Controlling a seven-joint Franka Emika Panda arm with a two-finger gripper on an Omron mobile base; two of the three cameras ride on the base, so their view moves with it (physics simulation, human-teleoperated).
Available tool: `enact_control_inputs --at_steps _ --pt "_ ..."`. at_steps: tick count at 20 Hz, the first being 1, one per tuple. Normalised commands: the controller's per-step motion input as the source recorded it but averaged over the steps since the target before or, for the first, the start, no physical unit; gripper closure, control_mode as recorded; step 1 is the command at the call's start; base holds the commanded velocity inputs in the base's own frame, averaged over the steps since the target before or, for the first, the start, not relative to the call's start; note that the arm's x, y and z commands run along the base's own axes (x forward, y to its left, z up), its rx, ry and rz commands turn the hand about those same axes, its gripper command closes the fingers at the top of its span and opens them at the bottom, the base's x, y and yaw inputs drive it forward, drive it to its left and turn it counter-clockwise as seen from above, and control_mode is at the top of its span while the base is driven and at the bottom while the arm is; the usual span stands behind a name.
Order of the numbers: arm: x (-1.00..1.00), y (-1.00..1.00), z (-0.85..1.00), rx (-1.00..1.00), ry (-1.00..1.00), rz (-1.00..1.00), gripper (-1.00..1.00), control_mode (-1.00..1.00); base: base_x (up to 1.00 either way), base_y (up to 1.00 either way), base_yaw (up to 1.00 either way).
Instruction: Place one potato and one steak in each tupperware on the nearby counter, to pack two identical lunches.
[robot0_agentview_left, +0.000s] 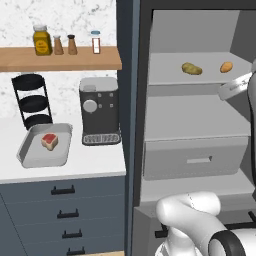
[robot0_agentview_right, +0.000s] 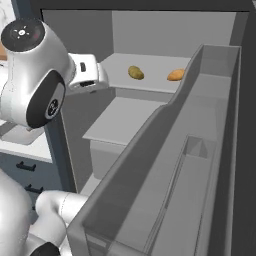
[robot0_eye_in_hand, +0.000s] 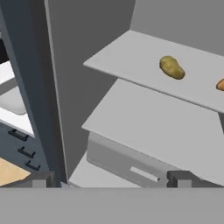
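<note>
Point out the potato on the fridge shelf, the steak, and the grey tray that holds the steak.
potato (robot0_agentview_left: 192, 69): left base view, middle of its brownish-green body.
steak (robot0_agentview_left: 49, 141): left base view, centre of the red meat.
grey tray (robot0_agentview_left: 30, 159): left base view, bare floor near its front rim.

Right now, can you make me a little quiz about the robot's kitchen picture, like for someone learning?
1. True or false: the potato lies on the upper shelf of the open fridge.
2. What sits in the grey tray on the counter?
A. a steak
B. a banana
C. a cup
3. Fill in: the orange thing lies to the ______ of the potato in the left base view.

Key
1. True. It lies there, apart from the orange thing.
2. A. The steak is in the tray, beside the coffee machine.
3. Right.
</note>
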Motion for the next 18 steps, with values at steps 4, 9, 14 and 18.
enact_control_inputs --at_steps 4,9,14,18 --pt "0.27 -0.31 0.0 0.02 -0.02 0.02 -1.0 -1.0 0.0 0.0 0.0" --pt "0.25 -0.16 0.0 0.02 -0.06 0.08 -1.0 -1.0 0.0 0.0 0.0" --pt "0.51 -0.16 0.0 0.02 0.0 0.05 -1.0 -1.0 0.0 0.0 0.0" --pt "0.4 -0.12 0.02 0.04 0.0 0.05 -1.0 -1.0 0.0 0.0 0.0"
